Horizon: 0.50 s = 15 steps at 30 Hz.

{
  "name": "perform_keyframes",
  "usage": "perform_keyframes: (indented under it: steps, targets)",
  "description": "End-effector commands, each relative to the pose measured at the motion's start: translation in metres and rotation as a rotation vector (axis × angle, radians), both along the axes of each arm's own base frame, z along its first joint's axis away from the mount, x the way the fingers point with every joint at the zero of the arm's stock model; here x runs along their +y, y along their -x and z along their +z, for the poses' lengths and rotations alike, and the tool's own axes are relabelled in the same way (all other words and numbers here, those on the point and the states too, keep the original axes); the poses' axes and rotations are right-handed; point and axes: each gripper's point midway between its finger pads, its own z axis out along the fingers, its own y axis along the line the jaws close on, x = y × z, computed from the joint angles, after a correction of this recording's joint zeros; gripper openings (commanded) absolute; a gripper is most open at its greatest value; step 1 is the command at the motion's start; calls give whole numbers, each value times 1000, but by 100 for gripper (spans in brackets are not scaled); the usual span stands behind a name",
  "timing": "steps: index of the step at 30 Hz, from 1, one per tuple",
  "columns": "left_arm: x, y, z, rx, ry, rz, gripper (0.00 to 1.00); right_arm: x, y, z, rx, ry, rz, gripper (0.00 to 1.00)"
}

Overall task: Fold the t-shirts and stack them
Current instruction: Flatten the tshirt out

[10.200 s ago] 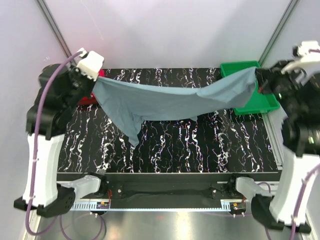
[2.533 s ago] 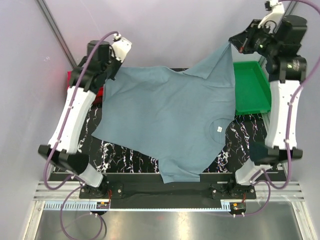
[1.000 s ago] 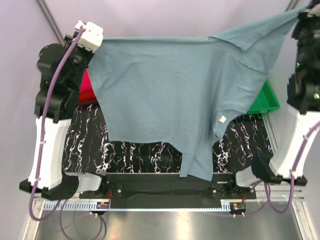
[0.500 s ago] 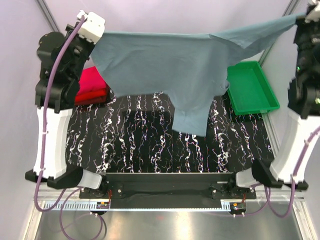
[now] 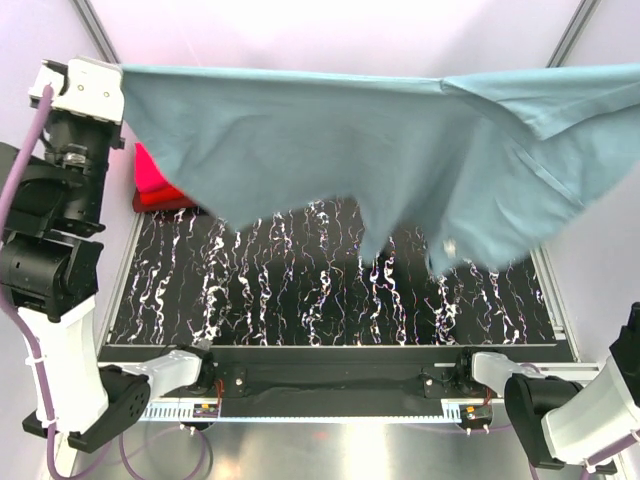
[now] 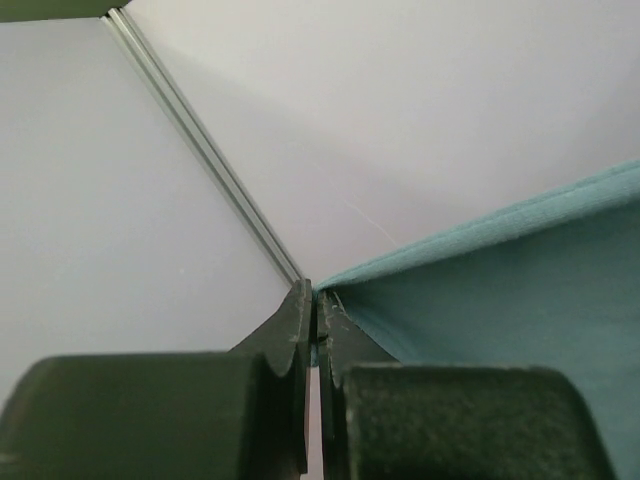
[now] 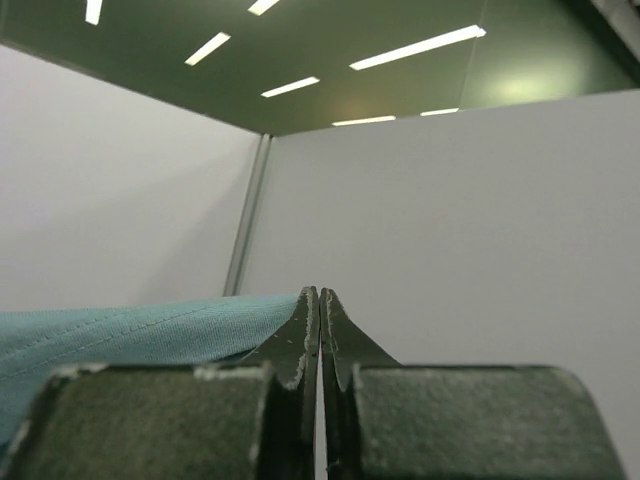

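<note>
The grey-blue t-shirt (image 5: 340, 150) hangs stretched wide and high above the table, its white neck tag (image 5: 449, 246) near the lower right. My left gripper (image 6: 317, 300) is shut on the shirt's left corner (image 6: 500, 300); it sits at the top left of the top view (image 5: 118, 72). My right gripper (image 7: 319, 295) is shut on the right corner (image 7: 130, 335) and lies beyond the top view's right edge. A folded magenta-pink shirt (image 5: 150, 172) on a red one (image 5: 165, 196) shows at the far left, partly hidden by the raised shirt.
The black marbled table (image 5: 330, 290) lies below the hanging shirt. The left arm (image 5: 50, 250) stands tall at the left; the right arm's base (image 5: 560, 420) is at the bottom right. The green tray is hidden behind the shirt.
Both grippers have gone higher and further apart, pulling the shirt taut and wide. The shirt now covers the green tray, and the right gripper has left the top view.
</note>
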Motion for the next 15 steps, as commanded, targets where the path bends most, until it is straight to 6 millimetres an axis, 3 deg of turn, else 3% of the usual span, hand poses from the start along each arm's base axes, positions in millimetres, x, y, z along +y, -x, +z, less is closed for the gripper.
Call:
perform_keyframes:
  steps: [1, 2, 4, 5, 6, 8, 9, 12, 13, 14, 15]
  targets:
    - [19, 16, 40, -137, 24, 85, 0, -25, 17, 25, -95, 5, -191, 0]
    - [19, 15, 45, -153, 24, 88, 0, -27, 12, 27, -97, 9, -207, 0]
    - [20, 18, 53, -180, 6, 99, 0, -27, 21, 39, -144, 30, -237, 0]
    - [20, 17, 55, -193, 2, 102, 0, -29, 13, 41, -139, 41, -250, 0]
    - [19, 11, 52, -182, -22, 113, 0, -30, 14, 46, -155, 66, -285, 0]
    - [20, 1, 44, -167, -52, 139, 0, -31, -7, 44, -124, 85, -299, 0]
    - [17, -18, 25, -112, -91, 150, 0, -31, -13, 44, -120, 98, -309, 0]
    - [8, -58, -25, 25, -160, 140, 0, -29, -77, 18, 19, 129, -285, 0]
    - [8, -68, -39, 61, -180, 139, 0, -29, -110, -2, 102, 136, -267, 0]
    - [10, -81, -58, 116, -207, 147, 0, -30, -127, -16, 147, 137, -257, 0]
    - [9, -99, -88, 189, -233, 141, 0, -30, -172, -57, 276, 149, -232, 0]
